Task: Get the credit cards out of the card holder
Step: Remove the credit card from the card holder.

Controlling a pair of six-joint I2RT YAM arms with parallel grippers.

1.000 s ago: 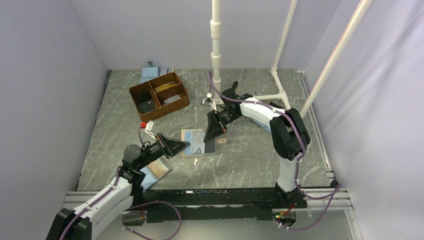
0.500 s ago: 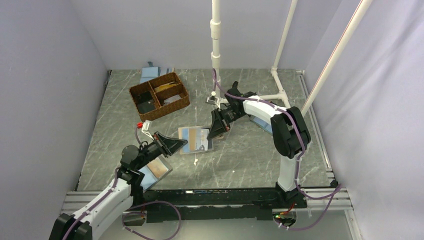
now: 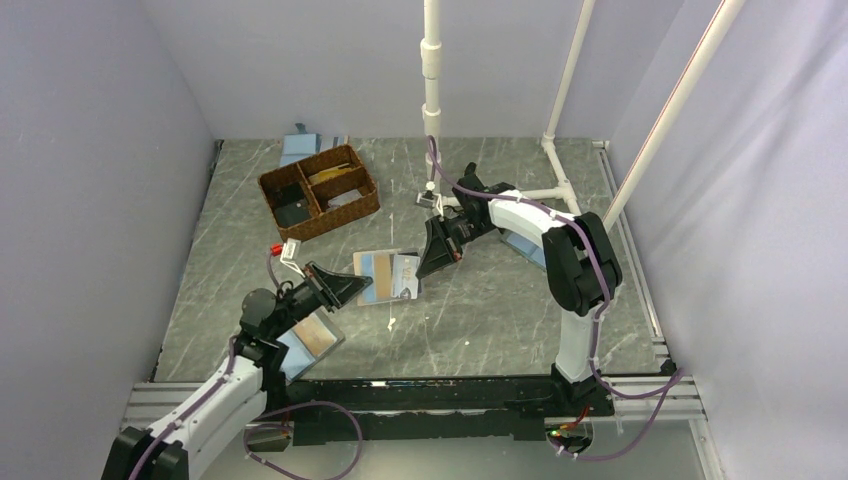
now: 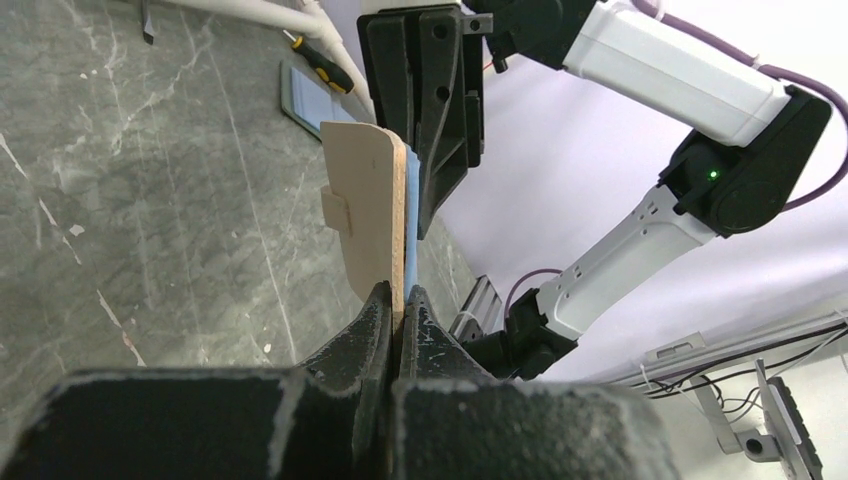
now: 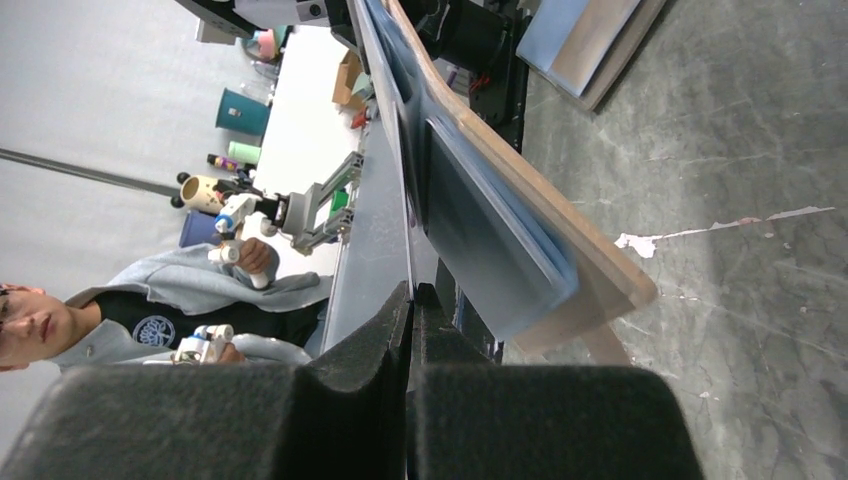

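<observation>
Above the grey table (image 3: pixel 500 320) the card holder (image 3: pixel 385 277) hangs lifted. The left gripper (image 3: pixel 362 290) is clamped on one end and the right gripper (image 3: pixel 430 262) on the other, perhaps pinching a card. No card appears to be out yet.

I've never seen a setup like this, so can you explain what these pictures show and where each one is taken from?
These are two robot arms bolted at the near edge of a table. The wide picture comes from a camera above and behind them; the other two come from cameras on each wrist. Together the arms hold a light-blue card holder off the table: the left gripper pinches one end, the right gripper the other. On the table lie a brown basket and a second folder near the left arm.
</observation>
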